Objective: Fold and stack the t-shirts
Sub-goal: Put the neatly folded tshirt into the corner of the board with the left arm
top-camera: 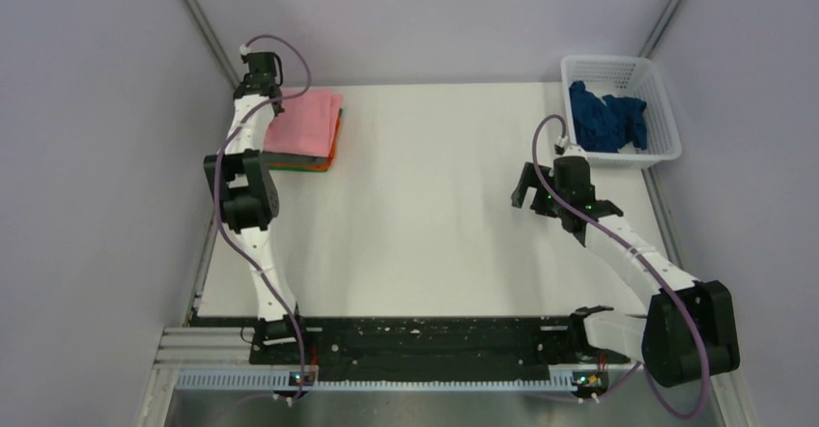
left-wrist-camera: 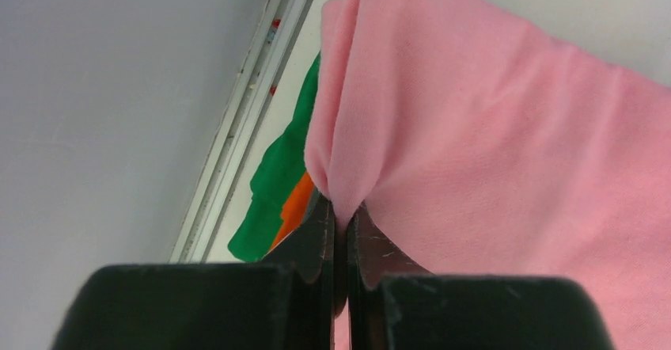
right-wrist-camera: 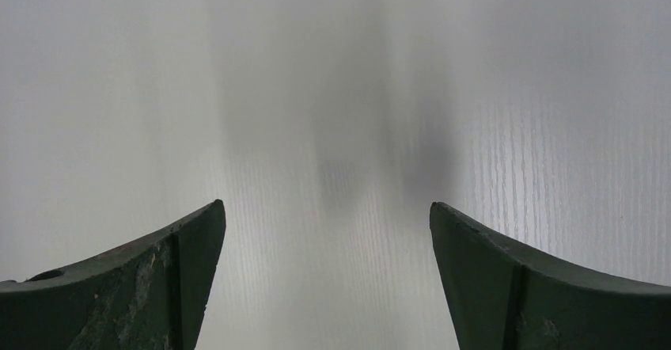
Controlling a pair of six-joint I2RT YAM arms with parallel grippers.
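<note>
White tabletop point(top-camera: 435, 214), pale bare walls on three sides: at the far left corner my left claw point(left-wrist-camera: 340, 211) is pressed together on a fold of the light pink t-shirt point(top-camera: 307, 123). The shirt lies as a folded square on top of the stack. The cloth puckers where I pinch it, and the orange t-shirt point(left-wrist-camera: 294, 203) and the green t-shirt point(left-wrist-camera: 273, 180) peek out from under its edge, next to the tabletop's side rail.

My right claw point(top-camera: 531, 195) hangs spread wide over bare tabletop right of centre, holding nothing. It is near the white mesh basket point(top-camera: 666, 132), where the dark blue t-shirt point(top-camera: 604, 118) lies crumpled.

As I judge it, the step in hand is setting the pink shirt squarely on the pile and letting go. To do it well I should bring the pinched edge down until the pucker flattens. The pink border should line up over the orange and green beneath, so no colour shows on that side. Then I should part the fingers fully before moving away. A straight lift should stop the soft cloth from catching on a fingertip and pulling the fold open or sliding the top layer off. The shirts below look loosely stacked, so a sideways tug could skew the whole pile. My right claw seems well placed to reach into the basket afterwards.
</note>
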